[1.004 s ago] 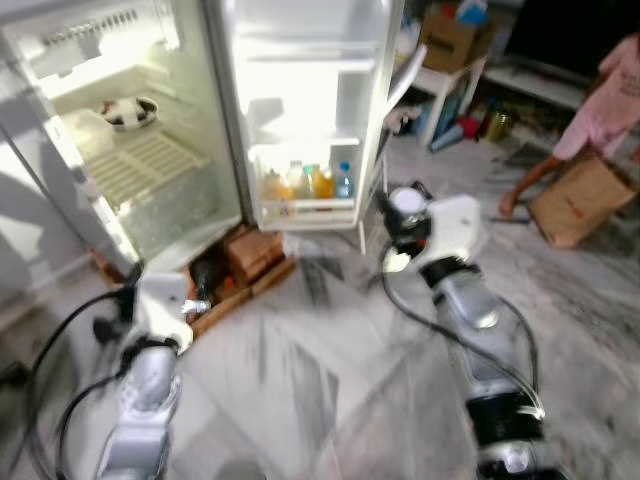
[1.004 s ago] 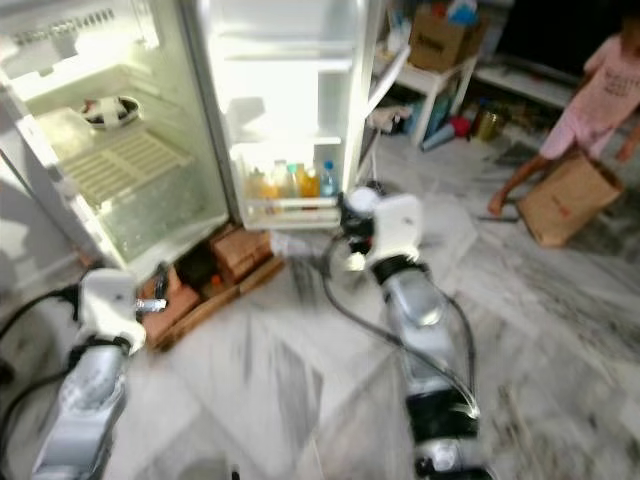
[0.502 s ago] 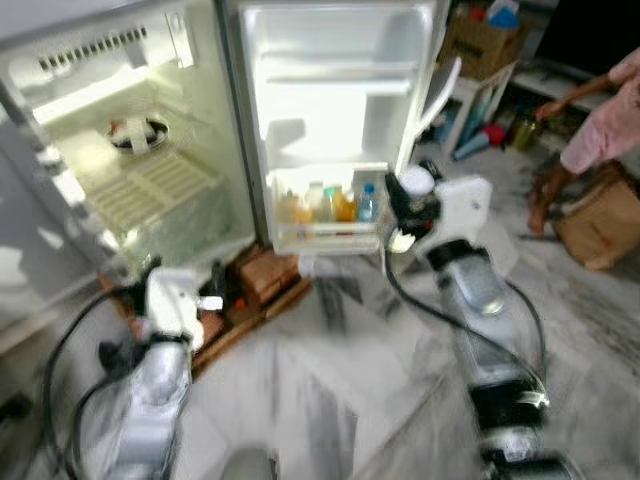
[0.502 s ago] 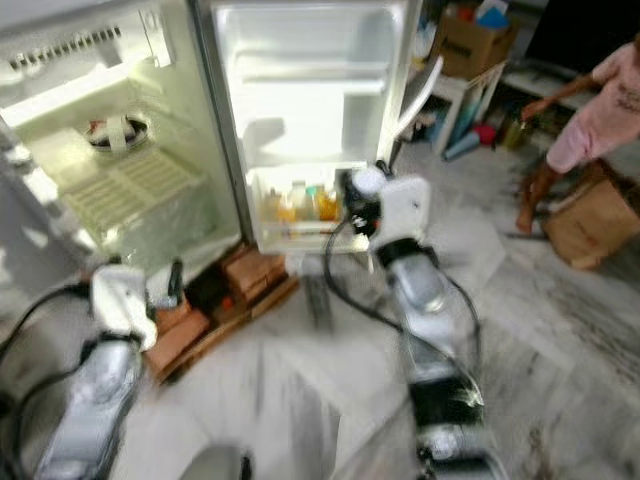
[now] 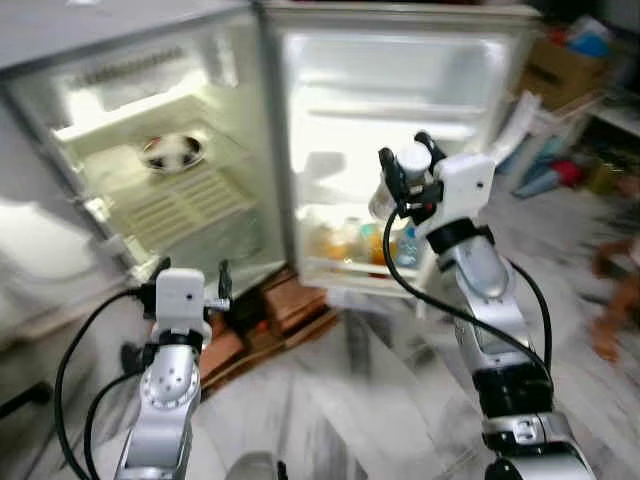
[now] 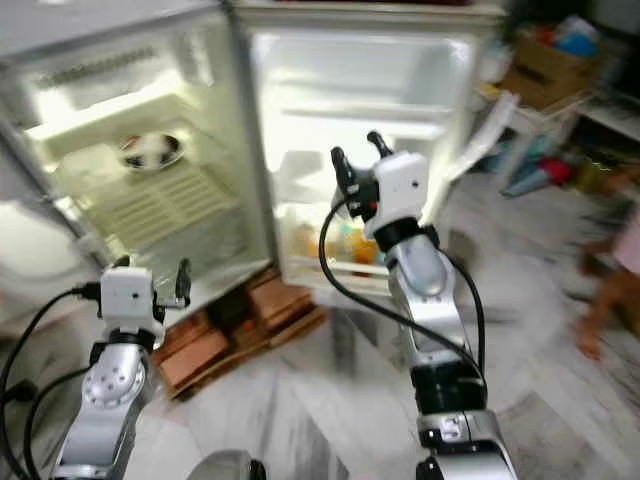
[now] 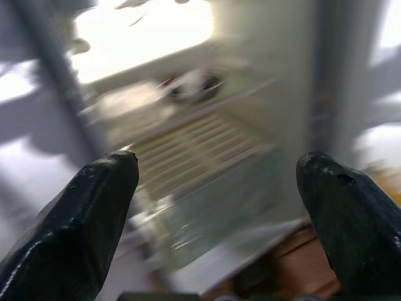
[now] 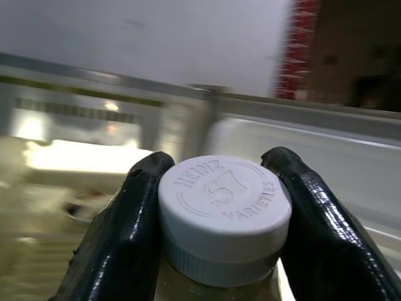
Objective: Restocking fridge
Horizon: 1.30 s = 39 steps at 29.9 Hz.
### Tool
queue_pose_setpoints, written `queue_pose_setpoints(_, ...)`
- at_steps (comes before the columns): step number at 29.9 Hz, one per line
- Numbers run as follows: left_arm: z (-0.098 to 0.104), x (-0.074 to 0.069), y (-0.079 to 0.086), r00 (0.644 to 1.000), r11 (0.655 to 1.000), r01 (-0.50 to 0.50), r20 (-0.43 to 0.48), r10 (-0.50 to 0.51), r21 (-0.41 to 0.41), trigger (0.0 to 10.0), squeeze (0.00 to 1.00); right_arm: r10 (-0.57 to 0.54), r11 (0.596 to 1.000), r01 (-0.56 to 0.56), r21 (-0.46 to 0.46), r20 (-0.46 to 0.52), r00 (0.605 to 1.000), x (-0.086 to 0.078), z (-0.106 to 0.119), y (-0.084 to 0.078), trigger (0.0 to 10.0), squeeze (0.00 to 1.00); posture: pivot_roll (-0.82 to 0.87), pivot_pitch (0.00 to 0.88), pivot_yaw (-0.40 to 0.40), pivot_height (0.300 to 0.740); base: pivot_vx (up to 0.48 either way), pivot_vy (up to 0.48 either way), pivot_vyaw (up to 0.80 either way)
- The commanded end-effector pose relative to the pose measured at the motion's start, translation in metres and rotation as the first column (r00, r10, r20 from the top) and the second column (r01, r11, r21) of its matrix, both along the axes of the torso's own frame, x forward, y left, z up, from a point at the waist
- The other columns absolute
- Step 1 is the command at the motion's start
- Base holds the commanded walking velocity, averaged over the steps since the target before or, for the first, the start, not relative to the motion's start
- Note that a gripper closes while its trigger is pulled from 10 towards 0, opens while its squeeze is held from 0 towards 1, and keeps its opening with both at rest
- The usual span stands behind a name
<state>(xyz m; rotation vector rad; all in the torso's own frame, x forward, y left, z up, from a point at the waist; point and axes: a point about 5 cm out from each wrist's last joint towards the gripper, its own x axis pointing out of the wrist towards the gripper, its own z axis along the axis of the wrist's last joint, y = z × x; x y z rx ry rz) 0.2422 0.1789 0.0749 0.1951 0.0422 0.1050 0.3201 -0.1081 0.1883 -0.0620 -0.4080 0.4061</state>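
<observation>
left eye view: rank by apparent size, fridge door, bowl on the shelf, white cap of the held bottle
1. fridge door, by far the largest.
2. bowl.
3. white cap, gripped by the right gripper; nearer the camera, so the gap with the bowl is unsure.

Fridge shelf [image 5: 190, 195] with a bowl [image 5: 172, 152]; door rack [image 5: 350, 270] of bottles [image 5: 362, 243]; wooden blocks [image 5: 290, 305] on marble floor [image 5: 350, 400].
</observation>
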Motion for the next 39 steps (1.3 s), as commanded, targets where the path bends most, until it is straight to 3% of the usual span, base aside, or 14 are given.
queue_pose_setpoints(1,0.002,0.003,-0.002,1.000,1.000,0.011,0.002,-0.011,-0.004,10.0,0.00,-0.013,1.000,0.013,0.008,0.045,0.999,-0.001,0.010,-0.004,10.0,0.00,0.11,0.009,-0.012,0.740,0.345,0.334,0.00)
queue_pose_setpoints(8,0.003,0.002,-0.004,1.000,1.000,0.026,0.001,-0.026,0.008,10.0,0.00,-0.037,0.999,0.036,0.018,0.039,0.999,0.000,0.009,-0.007,10.0,0.00,0.11,0.010,-0.011,0.740,0.342,0.238,0.00)
queue_pose_setpoints(16,0.003,0.001,-0.007,0.999,0.999,0.034,0.002,-0.034,-0.006,10.0,0.00,-0.072,0.997,0.072,0.020,0.006,0.997,0.002,0.004,-0.010,10.0,0.00,0.11,0.011,-0.012,0.740,0.000,0.000,0.00)
queue_pose_setpoints(27,0.005,0.000,-0.009,0.998,0.998,0.066,0.014,-0.066,-0.012,10.0,0.00,-0.101,0.995,0.101,0.014,-0.002,0.995,0.005,0.005,-0.012,10.0,0.00,0.11,0.011,-0.011,0.740,0.000,0.382,-0.71)
queue_pose_setpoints(39,0.000,-0.008,-0.025,0.993,0.992,0.119,0.001,-0.119,-0.033,10.0,0.00,-0.114,0.993,0.114,0.013,-0.004,0.993,0.004,0.003,-0.013,10.0,0.00,0.11,0.015,-0.007,0.740,0.000,0.000,-0.80)
